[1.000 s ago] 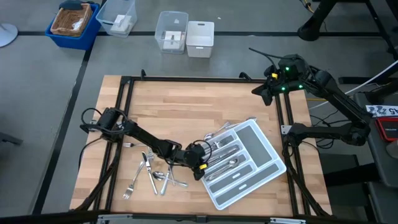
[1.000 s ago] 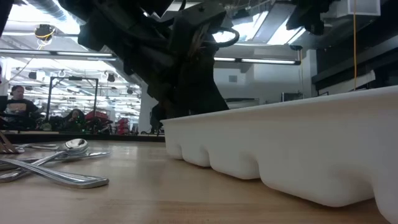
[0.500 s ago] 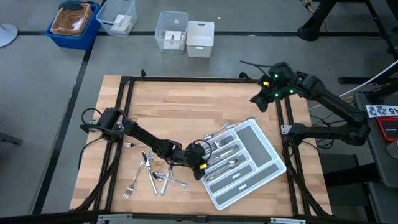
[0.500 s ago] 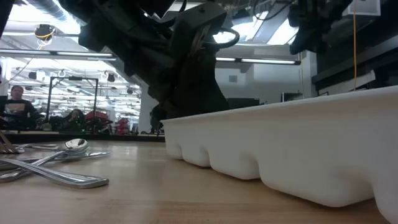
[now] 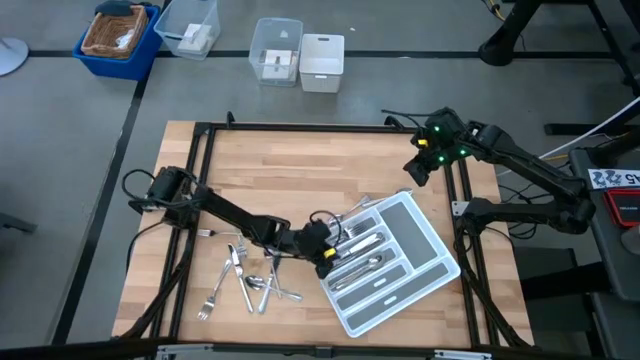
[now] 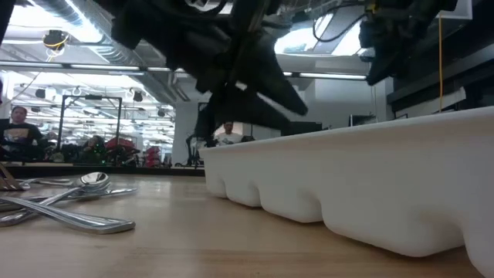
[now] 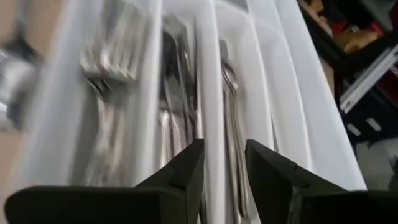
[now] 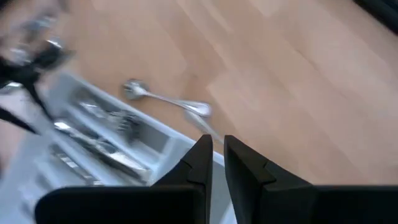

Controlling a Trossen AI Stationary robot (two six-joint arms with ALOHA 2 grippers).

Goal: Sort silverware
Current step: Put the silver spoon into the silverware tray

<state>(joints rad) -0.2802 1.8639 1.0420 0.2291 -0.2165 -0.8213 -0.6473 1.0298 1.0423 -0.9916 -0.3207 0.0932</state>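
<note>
Left pincer (image 7: 222, 163) has opened above tray (image 7: 261, 74).

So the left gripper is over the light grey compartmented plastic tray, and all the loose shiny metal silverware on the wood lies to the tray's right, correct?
Not quite. The left gripper is over the light grey compartmented plastic tray, but the high view shows most of the loose shiny metal silverware lying to the tray's left, not its right.

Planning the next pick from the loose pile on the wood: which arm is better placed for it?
Left, probably. The left gripper is open at the tray edge nearest the loose silverware. The right gripper hangs near the table's far right corner, with the tray between it and the pile.
</note>
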